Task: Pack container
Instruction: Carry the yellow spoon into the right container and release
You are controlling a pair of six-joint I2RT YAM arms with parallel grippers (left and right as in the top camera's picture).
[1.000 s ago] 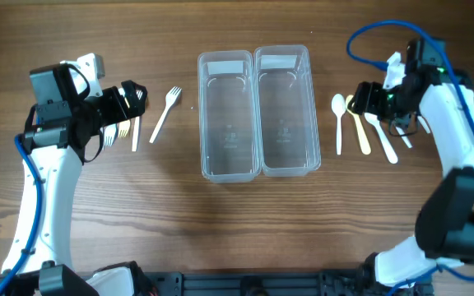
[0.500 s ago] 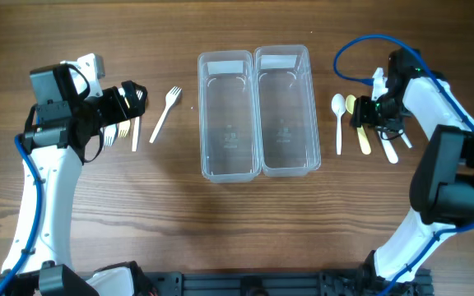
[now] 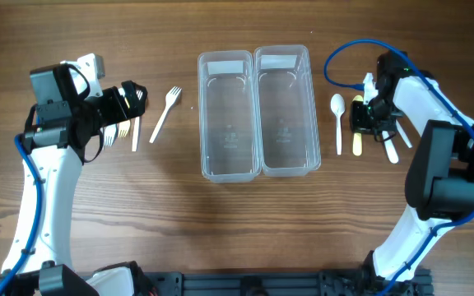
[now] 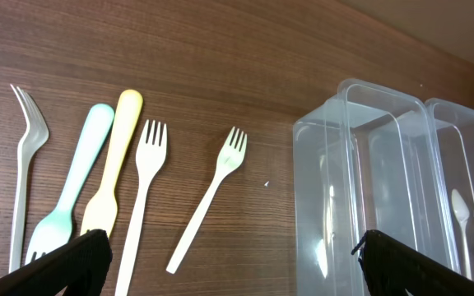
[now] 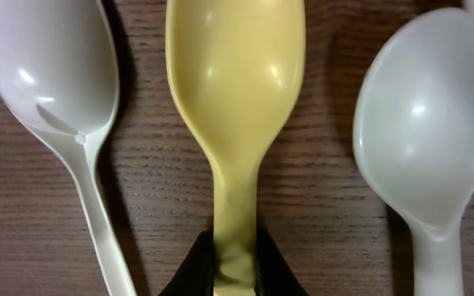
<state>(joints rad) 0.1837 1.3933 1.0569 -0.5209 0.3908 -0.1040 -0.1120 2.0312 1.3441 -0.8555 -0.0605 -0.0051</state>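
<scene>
- Spoon status, anyone? Can't work it out from overhead alone.
- Looks clamped from the right wrist view: right gripper (image 5: 235, 267) pinched tight on the yellow spoon (image 5: 235, 90), fingertips (image 5: 189, 270) squeezing the neck just below the bowl. Lies bowl-up on the table (image 5: 327, 205), with a white spoon (image 5: 48, 66) just beside on one side and a second white spoon (image 5: 422, 131) on the other.
- Nice. And the containers?
- Further out, mid-table: left container (image 3: 229, 123) and right container (image 3: 286, 123), both clear plastic, long sides touching. Spoons near the right container's outer wall. Way over past those, left gripper (image 3: 132, 100) spread wide, fingers (image 4: 64, 261) far apart, grasping nothing, hovering by a row of forks (image 4: 142, 189): yellow fork (image 4: 113, 164) just beside teal fork (image 4: 76, 177), lone white fork (image 4: 208, 210) lying nearest the left container.
</scene>
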